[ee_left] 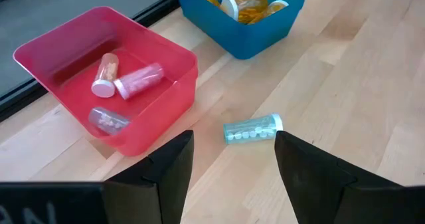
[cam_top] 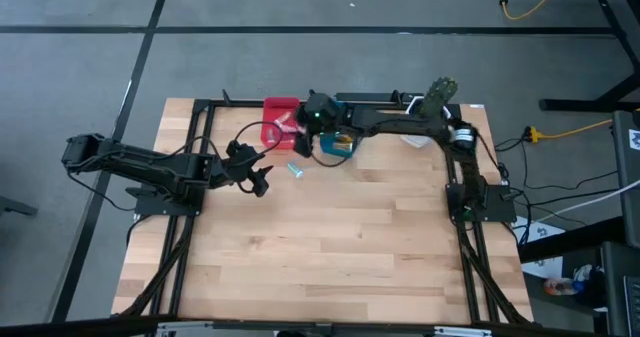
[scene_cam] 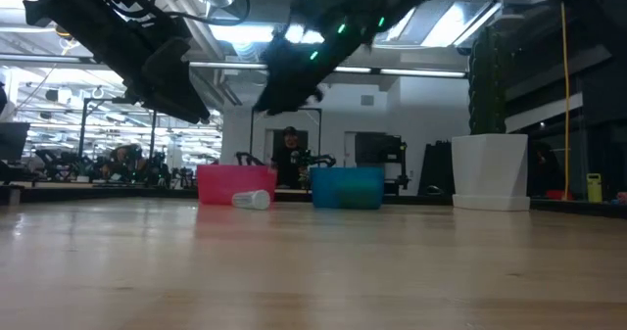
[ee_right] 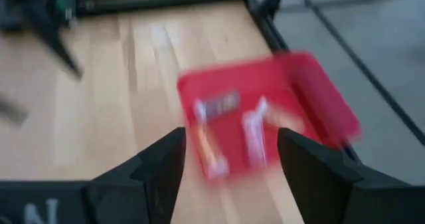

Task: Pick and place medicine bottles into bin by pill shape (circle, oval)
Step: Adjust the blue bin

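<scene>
Teal-tinted medicine bottle [ee_left: 252, 129] lies on its side on the table, just beyond the left end effector's [ee_left: 232, 167] wide-spread, empty fingers.

Even daylight falls on the counter [cam_top: 330, 237]; ceiling lights glare in the low view; the right wrist view is motion-blurred.

two bins sit side by side at the table's [cam_top: 330, 237] far edge, the left bin [ee_left: 166, 71] holding four bottles [ee_left: 136, 80], the right bin [ee_left: 265, 31] holding several more. one bottle [ee_left: 252, 129] lies on its side on the table just in front of the bins, between them. a potted plant [scene_cam: 490, 168] stands right of the bins, near the far right corner
</scene>
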`<act>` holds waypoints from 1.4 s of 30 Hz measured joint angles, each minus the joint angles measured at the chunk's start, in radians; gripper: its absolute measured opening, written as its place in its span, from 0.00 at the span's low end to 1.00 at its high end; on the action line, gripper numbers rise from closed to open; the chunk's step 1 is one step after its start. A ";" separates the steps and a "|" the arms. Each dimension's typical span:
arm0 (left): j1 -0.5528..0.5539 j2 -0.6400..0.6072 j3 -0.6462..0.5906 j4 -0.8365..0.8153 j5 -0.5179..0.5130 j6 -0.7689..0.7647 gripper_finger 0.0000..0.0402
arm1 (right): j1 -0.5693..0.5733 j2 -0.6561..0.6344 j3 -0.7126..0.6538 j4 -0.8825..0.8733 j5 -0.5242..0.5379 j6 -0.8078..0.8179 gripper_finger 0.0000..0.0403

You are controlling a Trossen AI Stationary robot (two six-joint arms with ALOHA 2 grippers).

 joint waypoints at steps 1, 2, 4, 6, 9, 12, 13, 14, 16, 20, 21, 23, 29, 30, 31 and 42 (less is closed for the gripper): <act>0.000 0.000 0.000 0.000 0.000 0.000 0.51 | 0.004 -0.032 0.000 -0.072 0.006 0.005 0.59; 0.000 0.000 0.000 0.000 0.000 0.001 0.51 | 0.010 -0.058 0.001 -0.137 0.015 0.009 0.58; 0.000 0.000 0.000 0.000 0.000 0.001 0.51 | 0.024 -0.116 0.000 -0.285 0.053 0.016 0.57; 0.000 0.000 0.000 0.000 0.000 0.001 0.51 | 0.035 -0.175 0.000 -0.414 0.093 0.021 0.55; 0.000 0.000 0.000 -0.001 0.000 0.001 0.51 | 0.027 -0.253 -0.003 -0.610 0.120 0.026 0.53; 0.000 0.000 0.000 -0.001 0.000 0.001 0.51 | -0.003 -0.302 -0.024 -0.783 0.124 0.026 0.52; 0.000 0.000 0.000 0.000 0.000 0.001 0.51 | -0.018 -0.316 -0.037 -0.813 0.124 0.028 0.52; 0.000 0.000 0.000 -0.001 0.000 0.001 0.51 | -0.033 -0.325 -0.055 -0.827 0.124 0.029 0.52; 0.000 0.000 0.000 0.000 0.000 0.000 0.51 | -0.072 -0.338 -0.111 -0.829 0.117 0.025 0.52; 0.000 0.000 0.000 0.000 0.000 0.000 0.51 | -0.149 -0.337 -0.269 -0.744 0.132 0.018 0.52; 0.000 0.000 0.000 0.000 0.000 0.000 0.51 | -0.164 -0.337 -0.310 -0.717 0.145 0.017 0.52; 0.000 0.000 0.000 0.000 0.000 0.000 0.51 | -0.188 -0.337 -0.390 -0.638 0.199 0.026 0.52; 0.000 0.000 0.000 0.000 0.000 -0.001 0.51 | -0.234 -0.336 -0.563 -0.327 0.272 0.024 0.52; 0.000 0.000 0.000 0.000 0.000 -0.001 0.51 | -0.237 -0.336 -0.582 -0.284 0.272 0.023 0.52; 0.000 0.000 0.000 0.001 0.000 -0.004 0.51 | -0.242 -0.336 -0.599 -0.241 0.269 0.022 0.52; 0.000 0.000 0.000 0.002 0.000 -0.007 0.51 | -0.267 -0.276 -0.608 -0.037 0.259 0.011 0.52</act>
